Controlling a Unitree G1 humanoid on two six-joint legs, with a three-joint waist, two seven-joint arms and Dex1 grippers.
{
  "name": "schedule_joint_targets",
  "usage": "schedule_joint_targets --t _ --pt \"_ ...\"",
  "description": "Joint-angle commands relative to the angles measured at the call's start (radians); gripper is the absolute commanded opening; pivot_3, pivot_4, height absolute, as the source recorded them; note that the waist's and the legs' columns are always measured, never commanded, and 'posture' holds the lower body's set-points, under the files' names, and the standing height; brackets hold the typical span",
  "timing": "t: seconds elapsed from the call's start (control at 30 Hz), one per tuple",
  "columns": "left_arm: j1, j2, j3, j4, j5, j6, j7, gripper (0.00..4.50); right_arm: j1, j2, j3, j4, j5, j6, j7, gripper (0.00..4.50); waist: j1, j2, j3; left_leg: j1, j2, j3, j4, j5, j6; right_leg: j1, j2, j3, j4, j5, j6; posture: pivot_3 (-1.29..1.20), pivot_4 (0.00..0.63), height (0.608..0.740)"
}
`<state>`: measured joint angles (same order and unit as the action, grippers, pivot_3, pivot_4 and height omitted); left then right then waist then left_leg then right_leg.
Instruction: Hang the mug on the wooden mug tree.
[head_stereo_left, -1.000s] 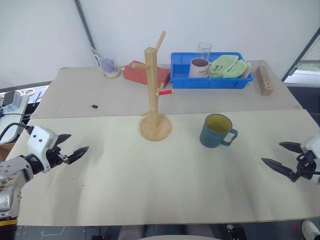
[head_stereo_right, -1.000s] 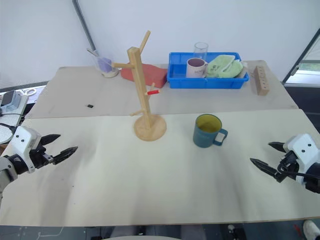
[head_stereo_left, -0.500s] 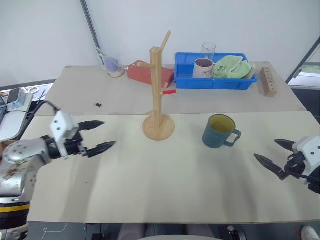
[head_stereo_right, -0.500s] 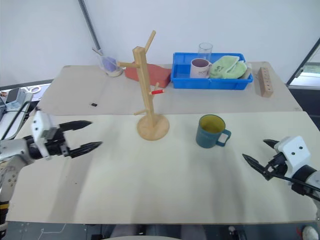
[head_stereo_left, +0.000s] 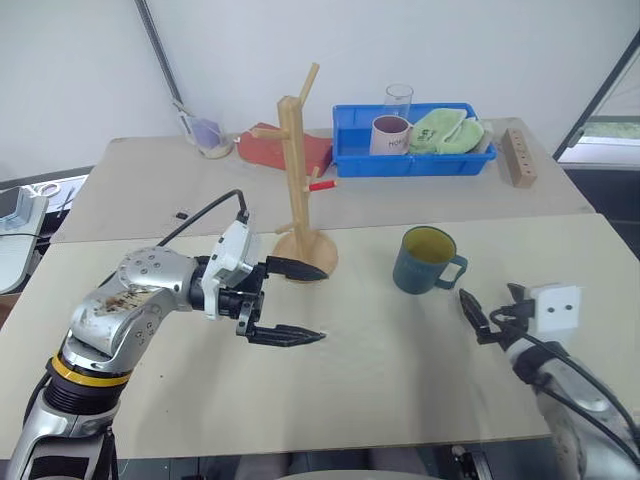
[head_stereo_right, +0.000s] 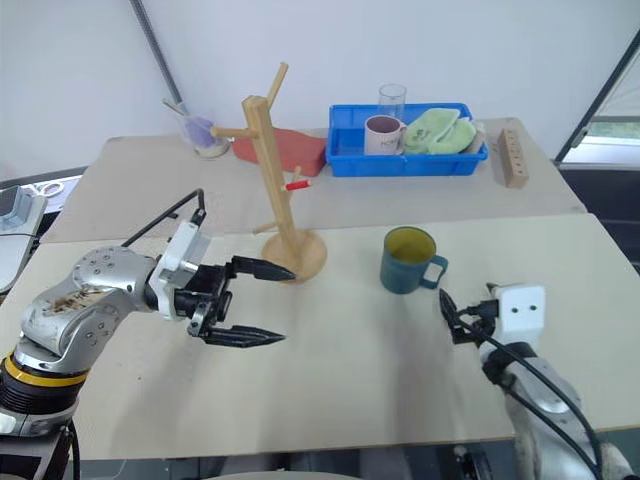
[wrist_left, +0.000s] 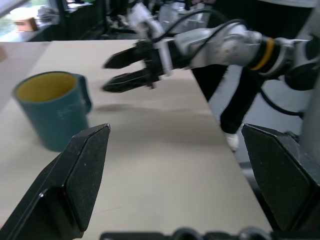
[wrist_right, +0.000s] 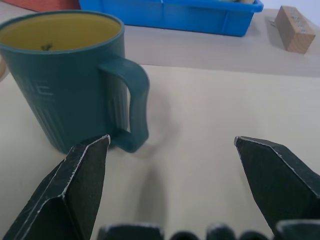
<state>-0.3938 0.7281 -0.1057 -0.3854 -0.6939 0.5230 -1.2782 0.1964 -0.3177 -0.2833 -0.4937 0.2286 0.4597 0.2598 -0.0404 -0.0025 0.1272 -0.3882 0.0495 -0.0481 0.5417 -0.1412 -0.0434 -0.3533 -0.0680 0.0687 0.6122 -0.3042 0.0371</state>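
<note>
The mug (head_stereo_left: 426, 259) is standing upright on the surface just ahead of the right gripper (head_stereo_left: 487, 313), whose jaws are gaping empty toward its handle, seemingly nearer than the left gripper (head_stereo_left: 296, 301), also spread wide beside the mug tree (head_stereo_left: 298, 170).

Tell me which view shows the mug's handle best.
The right wrist view: the mug is close, its handle in full profile. The head views show the handle small; in the left wrist view it is small and blurred at the mug's right side.
</note>
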Motion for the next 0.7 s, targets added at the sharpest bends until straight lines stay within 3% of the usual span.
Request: schedule_joint_targets --t 0.03,0.57,0.67,0.7 --pt "-0.016 -0.013 -0.003 -0.001 0.013 -0.033 -0.012 4.5 -0.039 0.016 0.015 0.044 -0.036 -0.034 -0.041 4.44 0.002 0.0 0.0 0.0 0.0 0.0 0.0 0.0 0.0 0.0 0.0 0.0 0.0 0.0 0.0 0.0 0.15 0.721" --pt "0.004 -0.02 -0.008 -0.007 0.043 -0.049 0.001 4.5 -0.204 0.042 0.033 0.135 -0.017 0.018 -0.1 4.44 0.001 0.001 0.0 -0.001 0.001 -0.004 0.0 0.001 0.002 0.0 0.006 0.003 0.002 0.0 0.0 0.0 0.15 0.721" --pt "-0.001 -0.021 -0.009 -0.004 0.047 -0.046 0.003 4.5 -0.224 0.048 0.044 0.138 -0.007 0.056 -0.103 4.44 0.001 0.001 0.0 -0.001 0.002 -0.004 0.0 0.006 0.009 0.0 0.007 0.004 0.002 0.0 0.0 0.0 0.15 0.721" --pt "-0.001 -0.021 -0.008 -0.006 0.046 -0.043 0.006 4.5 -0.225 0.053 0.046 0.135 -0.003 0.068 -0.105 4.2 0.001 0.001 0.0 -0.001 0.002 -0.004 0.0 0.006 0.01 0.0 0.007 0.004 0.002 0.0 0.0 0.0 0.15 0.721"
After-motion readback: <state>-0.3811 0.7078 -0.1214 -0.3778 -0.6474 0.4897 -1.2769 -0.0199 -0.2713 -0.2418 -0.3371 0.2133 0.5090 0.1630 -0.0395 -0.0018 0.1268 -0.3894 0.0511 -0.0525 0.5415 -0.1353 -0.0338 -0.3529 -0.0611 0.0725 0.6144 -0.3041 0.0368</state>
